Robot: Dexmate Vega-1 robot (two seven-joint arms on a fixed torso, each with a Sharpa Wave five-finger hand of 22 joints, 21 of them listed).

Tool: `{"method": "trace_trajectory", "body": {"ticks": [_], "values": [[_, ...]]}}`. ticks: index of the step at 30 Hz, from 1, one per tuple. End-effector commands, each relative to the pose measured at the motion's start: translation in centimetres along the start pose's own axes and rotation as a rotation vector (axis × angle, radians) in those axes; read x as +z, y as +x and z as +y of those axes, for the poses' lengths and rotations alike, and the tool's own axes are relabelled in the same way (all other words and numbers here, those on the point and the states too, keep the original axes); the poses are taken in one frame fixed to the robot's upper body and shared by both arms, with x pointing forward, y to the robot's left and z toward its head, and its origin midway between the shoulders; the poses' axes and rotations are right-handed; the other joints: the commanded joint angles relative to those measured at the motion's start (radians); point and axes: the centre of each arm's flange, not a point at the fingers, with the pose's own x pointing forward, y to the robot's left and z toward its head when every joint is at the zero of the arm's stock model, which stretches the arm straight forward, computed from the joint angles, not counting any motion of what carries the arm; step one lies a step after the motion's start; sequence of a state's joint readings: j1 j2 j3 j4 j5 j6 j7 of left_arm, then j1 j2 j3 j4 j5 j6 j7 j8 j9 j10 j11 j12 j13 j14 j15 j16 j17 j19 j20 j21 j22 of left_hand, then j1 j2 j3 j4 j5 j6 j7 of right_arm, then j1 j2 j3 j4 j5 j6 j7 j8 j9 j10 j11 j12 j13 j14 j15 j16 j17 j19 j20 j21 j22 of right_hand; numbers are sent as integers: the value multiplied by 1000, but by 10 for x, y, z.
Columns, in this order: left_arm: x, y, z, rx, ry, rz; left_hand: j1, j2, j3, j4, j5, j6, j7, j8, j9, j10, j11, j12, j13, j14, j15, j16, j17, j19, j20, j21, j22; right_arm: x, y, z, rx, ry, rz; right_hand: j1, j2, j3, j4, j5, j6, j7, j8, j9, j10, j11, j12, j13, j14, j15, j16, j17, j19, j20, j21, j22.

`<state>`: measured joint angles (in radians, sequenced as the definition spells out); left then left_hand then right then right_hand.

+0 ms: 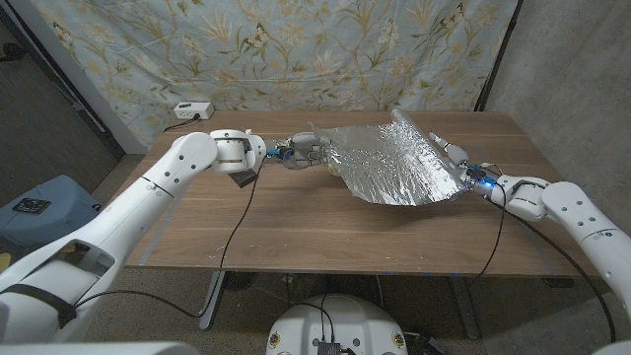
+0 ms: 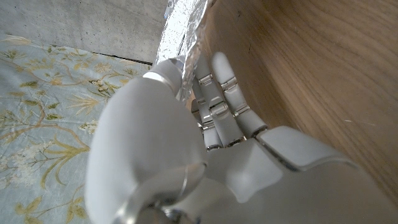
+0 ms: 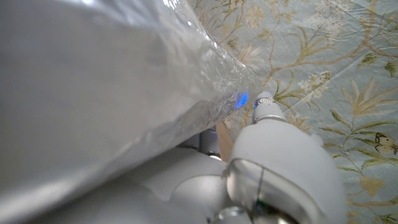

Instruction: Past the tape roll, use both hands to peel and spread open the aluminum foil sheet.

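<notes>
A wooden table [image 1: 296, 232] fills the middle of the head view, with a pale floral cloth [image 1: 296, 49] hanging behind it.

A crinkled sheet of aluminum foil [image 1: 394, 163] is the largest thing on the table. It is spread open between the robot's two hands, reaching from one hand to the other across the far half of the tabletop. Its far edge curls upward, and its near edge sags toward the wood.

The left hand [image 1: 308, 150] grips the sheet's left edge. In the left wrist view the fingers [image 2: 217, 93] reach up along the wood, and the foil's edge [image 2: 186, 25] runs down between them and the thumb, so this hand holds the foil.

The right hand [image 1: 455, 163] is at the sheet's right edge, with fingertips showing above the foil and a small blue light glowing at the wrist just beside it. In the right wrist view the foil [image 3: 112, 93] lies draped over the hand [image 3: 273, 155] and hides the fingers; the sheet appears held here, lifted off the table at this side.

A white power strip [image 1: 193, 110] sits at the far edge of the table, behind the left hand. Beside the left arm, a blue bin [image 1: 44, 207] stands on the floor; what it holds cannot be made out.
</notes>
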<state>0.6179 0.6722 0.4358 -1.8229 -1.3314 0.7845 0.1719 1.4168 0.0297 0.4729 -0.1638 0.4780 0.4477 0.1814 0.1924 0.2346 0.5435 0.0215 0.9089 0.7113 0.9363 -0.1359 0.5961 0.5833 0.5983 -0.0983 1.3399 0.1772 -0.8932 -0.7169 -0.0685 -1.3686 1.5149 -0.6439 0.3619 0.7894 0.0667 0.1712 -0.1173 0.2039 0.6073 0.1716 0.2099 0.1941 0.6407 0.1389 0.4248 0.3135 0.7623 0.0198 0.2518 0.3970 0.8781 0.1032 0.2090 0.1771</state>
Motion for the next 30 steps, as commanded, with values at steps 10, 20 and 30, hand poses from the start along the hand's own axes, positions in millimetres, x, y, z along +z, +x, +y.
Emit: {"method": "trace_trajectory", "body": {"ticks": [10, 20, 30], "values": [[7, -7, -3, -6, 17, -8, 1, -8, 8, -2, 0, 23, 24, -1, 4, 79, -75, -3, 6, 55, -46, 9, 4, -1, -8, 9, -1, 1, 1, -6, 24, 18, -45, -1, 8, 0, -6, 1, 16, 5, 6, 1, 8, -12, -5, 5, 6, -7, 9, 4, -1, -11, -4, 3], [8, -10, -5, -4, 27, -5, 1, -8, 7, -2, -1, 23, 24, -2, 4, 79, -74, -4, 7, 53, -46, 8, 4, -1, -7, 10, -1, -1, -2, -9, 28, 27, -57, 0, 8, -1, -9, 1, 22, -3, 7, 1, 14, -16, -8, 7, 8, -15, 12, 7, -2, -12, -3, 3], [6, -16, -3, 1, 18, -2, 1, -8, 8, -1, -1, 23, 23, -2, 4, 82, -74, -5, 7, 54, -46, 9, 3, 1, -7, 10, 0, -2, -6, -11, 16, 30, -58, -1, 10, 0, -9, 1, 22, -4, 6, 1, 16, -17, -12, 9, 7, -17, 12, 8, -3, -13, -4, 3]]}}
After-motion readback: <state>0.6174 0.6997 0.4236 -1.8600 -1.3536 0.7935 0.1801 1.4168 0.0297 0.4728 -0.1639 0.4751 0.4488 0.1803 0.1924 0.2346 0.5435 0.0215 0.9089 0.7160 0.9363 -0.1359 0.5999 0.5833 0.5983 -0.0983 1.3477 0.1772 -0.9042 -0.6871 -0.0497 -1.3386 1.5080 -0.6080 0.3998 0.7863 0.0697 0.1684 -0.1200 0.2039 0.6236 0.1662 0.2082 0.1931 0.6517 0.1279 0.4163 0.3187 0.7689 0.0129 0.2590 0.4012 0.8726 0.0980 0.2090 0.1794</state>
